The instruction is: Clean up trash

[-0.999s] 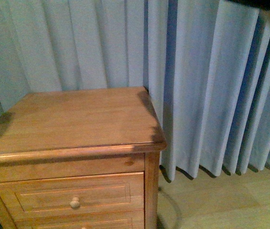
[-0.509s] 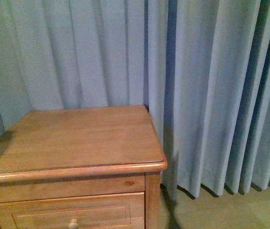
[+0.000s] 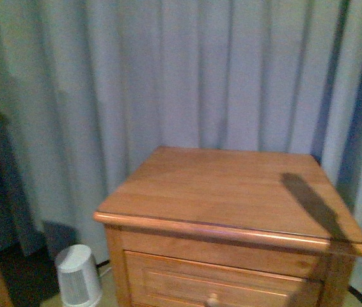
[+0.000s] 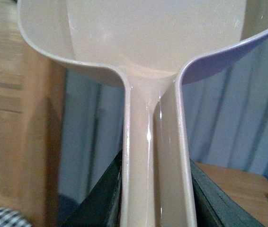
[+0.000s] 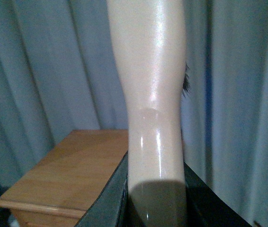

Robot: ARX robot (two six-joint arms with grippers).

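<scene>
Scanning for the small crumpled white trash wad, I find it in none of my three views. My left gripper [image 4: 155, 201] is clamped on the handle of the pale pink plastic dustpan [image 4: 153, 42], and my right gripper [image 5: 155, 201] on the pale-handled, dark-bristled brush [image 5: 148, 71]. Both tools jut forward, so swinging round could snag the blue pleated curtain [image 3: 168, 77] or knock the brown wooden bedside cabinet [image 3: 232, 185]. I count one dustpan, one brush, one cabinet and no wads.

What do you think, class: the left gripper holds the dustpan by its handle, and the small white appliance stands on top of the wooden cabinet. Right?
No. The front view shows the white appliance standing low beside the wooden cabinet, not on top. The left gripper does hold the dustpan by its handle.
</scene>
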